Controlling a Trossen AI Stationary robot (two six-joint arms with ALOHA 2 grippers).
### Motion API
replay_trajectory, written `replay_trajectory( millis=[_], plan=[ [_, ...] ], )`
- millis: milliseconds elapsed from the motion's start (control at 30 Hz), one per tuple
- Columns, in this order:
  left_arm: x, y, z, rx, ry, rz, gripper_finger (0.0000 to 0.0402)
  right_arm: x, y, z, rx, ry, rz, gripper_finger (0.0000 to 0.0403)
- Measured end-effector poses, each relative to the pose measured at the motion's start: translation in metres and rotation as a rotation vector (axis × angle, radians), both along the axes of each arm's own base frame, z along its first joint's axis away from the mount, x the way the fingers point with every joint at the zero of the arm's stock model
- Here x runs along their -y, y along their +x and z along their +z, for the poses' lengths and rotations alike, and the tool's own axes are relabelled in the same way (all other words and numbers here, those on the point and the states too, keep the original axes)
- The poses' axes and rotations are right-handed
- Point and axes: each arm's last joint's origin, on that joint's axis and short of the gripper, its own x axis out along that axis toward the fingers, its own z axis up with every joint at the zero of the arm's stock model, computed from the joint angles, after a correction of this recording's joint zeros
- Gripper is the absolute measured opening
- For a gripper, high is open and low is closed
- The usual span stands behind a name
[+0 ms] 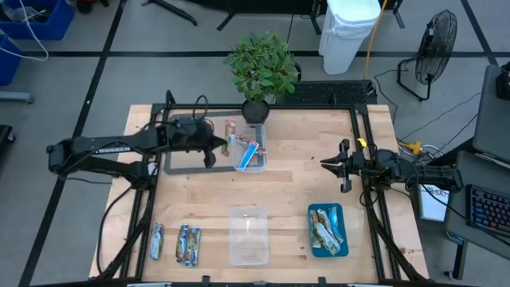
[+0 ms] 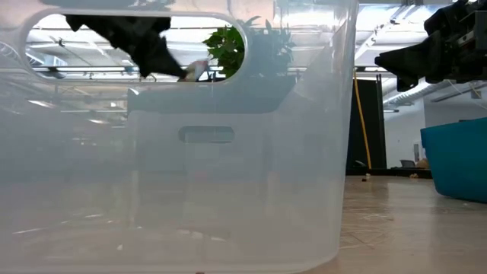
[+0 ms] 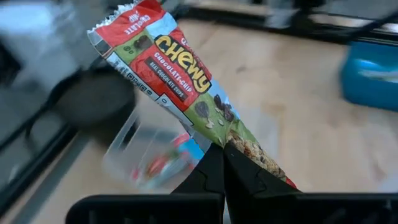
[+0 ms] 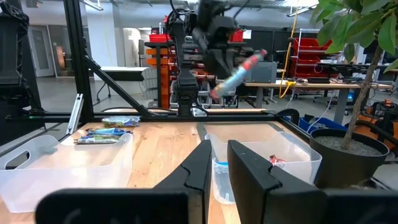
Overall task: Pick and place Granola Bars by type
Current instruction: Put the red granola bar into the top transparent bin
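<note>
Three snack bars (image 1: 177,244) lie loose on the worktop (image 1: 295,183) at about 7 o'clock, well apart from any container and, by the look of it, not yet sorted. Up at 10 o'clock the left pincer (image 1: 213,146) is clamped on one end of a red-and-green chocolate-chip bar (image 3: 180,81), holding it in the air just beside a clear tub (image 1: 250,155) at about 11 o'clock. That tub holds a few red-and-blue wrapped bars (image 1: 248,150), so one type appears partly gathered. The gripped bar looks bound for this tub, though that is a judgement.

At 6 o'clock a second clear tub (image 1: 249,235) appears empty; whether the loose bars belong there cannot be told. At about 5 o'clock a teal tray (image 1: 327,230) carries a small pile of silvery-green bars (image 1: 325,226), another type seemingly collected.

At 3 o'clock the right pincer (image 1: 340,166) waits above bare worktop with its fingers nearly closed and nothing between them.

On this showing the job is roughly past its midpoint: two groups are started, one bar is in hand, and three remain to be lifted.
</note>
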Motion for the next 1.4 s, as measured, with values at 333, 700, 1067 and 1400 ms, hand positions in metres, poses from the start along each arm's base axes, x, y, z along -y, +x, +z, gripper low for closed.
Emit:
replay_trajectory(
  millis=[333,700,1067,1400],
  plan=[
    [0.011,0.015,0.01,0.14,0.15,-0.316,0.0001,0.0,0.0,0.0,0.0,0.0,0.0,0.0043],
    [-0.012,0.034,0.0,0.225,-0.003,-0.154,0.0001,0.0,0.0,0.0,0.0,0.0,0.0,0.0043],
    [-0.034,0.055,-0.044,0.099,-0.125,-0.024,0.0004,0.0,0.0,0.0,0.0,0.0,0.0,0.0044],
    [-0.039,0.062,-0.072,-0.03,-0.14,0.012,0.0002,0.0,0.0,0.0,0.0,0.0,0.0,0.0044]
  ],
)
